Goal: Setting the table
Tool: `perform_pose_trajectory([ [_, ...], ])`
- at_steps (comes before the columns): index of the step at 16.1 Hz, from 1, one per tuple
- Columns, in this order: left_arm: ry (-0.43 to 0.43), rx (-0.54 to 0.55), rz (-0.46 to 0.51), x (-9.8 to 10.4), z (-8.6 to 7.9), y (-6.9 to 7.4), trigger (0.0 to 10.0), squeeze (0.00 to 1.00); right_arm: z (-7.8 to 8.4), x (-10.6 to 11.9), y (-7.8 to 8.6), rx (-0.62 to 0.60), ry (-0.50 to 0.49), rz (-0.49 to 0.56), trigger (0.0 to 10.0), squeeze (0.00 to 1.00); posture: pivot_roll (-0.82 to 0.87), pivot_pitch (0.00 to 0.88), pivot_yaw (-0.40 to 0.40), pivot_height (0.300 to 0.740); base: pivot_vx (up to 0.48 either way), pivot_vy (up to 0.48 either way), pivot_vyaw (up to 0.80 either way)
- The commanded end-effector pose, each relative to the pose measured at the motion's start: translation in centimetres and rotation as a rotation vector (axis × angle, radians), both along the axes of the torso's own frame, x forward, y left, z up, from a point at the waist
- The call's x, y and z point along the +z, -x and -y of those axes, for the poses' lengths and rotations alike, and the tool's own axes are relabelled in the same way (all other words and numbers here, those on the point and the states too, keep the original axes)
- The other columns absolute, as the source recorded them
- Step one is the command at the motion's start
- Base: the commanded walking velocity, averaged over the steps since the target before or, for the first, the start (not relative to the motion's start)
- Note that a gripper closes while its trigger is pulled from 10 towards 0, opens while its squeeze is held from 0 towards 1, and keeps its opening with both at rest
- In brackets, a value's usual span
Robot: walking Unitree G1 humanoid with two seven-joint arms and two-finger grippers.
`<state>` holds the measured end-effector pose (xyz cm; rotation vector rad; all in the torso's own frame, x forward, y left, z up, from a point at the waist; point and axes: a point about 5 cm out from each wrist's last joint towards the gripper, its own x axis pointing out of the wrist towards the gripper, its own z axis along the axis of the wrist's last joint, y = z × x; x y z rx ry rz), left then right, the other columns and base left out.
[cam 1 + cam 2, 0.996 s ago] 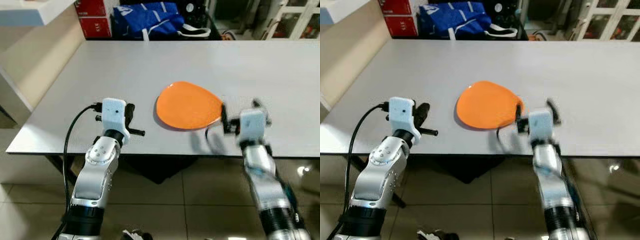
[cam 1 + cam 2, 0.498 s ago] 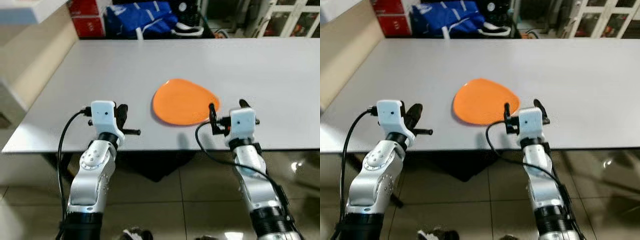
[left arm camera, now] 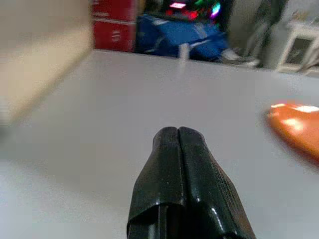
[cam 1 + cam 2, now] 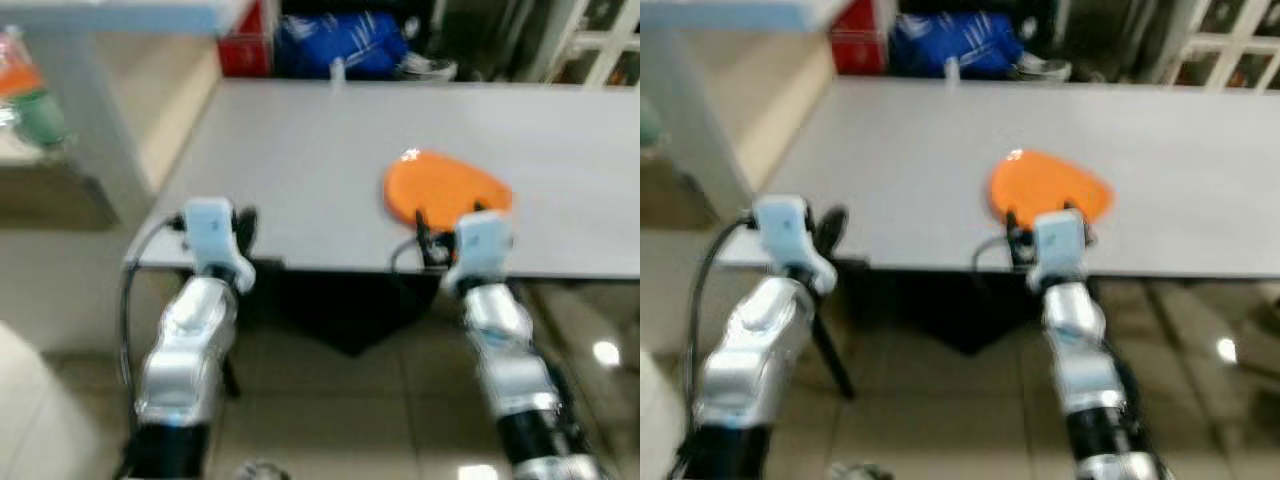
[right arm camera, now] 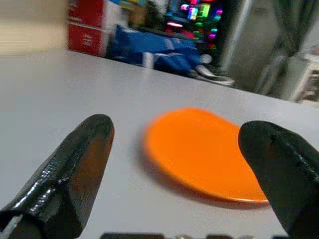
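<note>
Right now I am looking down at the grey worktop (image 4: 300, 150) through blurred head views, so fine detail is escaping me. One orange plate (image 4: 447, 190) is lying flat near the worktop's front edge, on my right-hand side, and nothing is gripping it. My right claw (image 5: 182, 179) is hovering just off that front edge with its two black fingers (image 5: 75, 169) spread wide, the plate sitting between them further out along the line of sight; I judge the wide spread is leaving room to clear the rim. My left claw (image 3: 178, 184) is poised near the worktop's front left corner with its fingers pressed together and holding nothing, well apart from the plate, so it is staying out of the way. Beyond the far edge a blue bag (image 4: 345, 42) and red boxes (image 3: 113, 25) are sitting on the floor. As I read it, one plate is laid and any other tableware is yet to come.
</note>
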<state>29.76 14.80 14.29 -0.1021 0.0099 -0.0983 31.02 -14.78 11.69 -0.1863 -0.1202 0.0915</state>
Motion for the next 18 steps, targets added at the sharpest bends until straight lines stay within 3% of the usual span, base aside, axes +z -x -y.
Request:
perform_pose_trajectory([
  [1, 0.008, -0.007, 0.01, 0.4, 0.5, -0.2, 10.0, 0.0, 0.9, 0.5, -0.2, -0.016, 0.004, 0.009, 10.0, 0.0, -0.07, 0.0, 0.035, 0.74, 0.0, 0.48, 0.0],
  [11, -0.049, 0.064, 0.006, 0.7, -0.8, -0.7, 10.0, 0.0, 0.1, 0.1, -0.4, 0.028, 0.001, -0.009, 10.0, 0.0, -0.05, 0.0, 0.024, 0.74, 0.0, 0.48, 0.0],
  [12, -0.044, 0.064, 0.005, 0.7, -0.8, -0.7, 10.0, 0.22, 0.1, 0.1, -0.4, 0.035, 0.006, -0.009, 10.0, 0.0, -0.05, 0.0, 0.022, 0.74, 0.0, 0.48, 0.0],
  [13, -0.029, 0.053, 0.006, 0.8, -0.7, -0.8, 10.0, 1.0, 0.1, 0.0, -0.4, 0.037, 0.011, -0.011, 10.0, 0.0, -0.05, 0.0, 0.022, 0.74, 0.0, 0.48, 0.0],
  [18, -0.014, 0.041, -0.001, 0.8, -0.7, -0.7, 10.0, 1.0, 0.3, -0.1, -0.3, 0.027, 0.014, -0.011, 10.0, 0.0, -0.04, 0.0, 0.039, 0.74, 0.0, 0.48, 0.0],
])
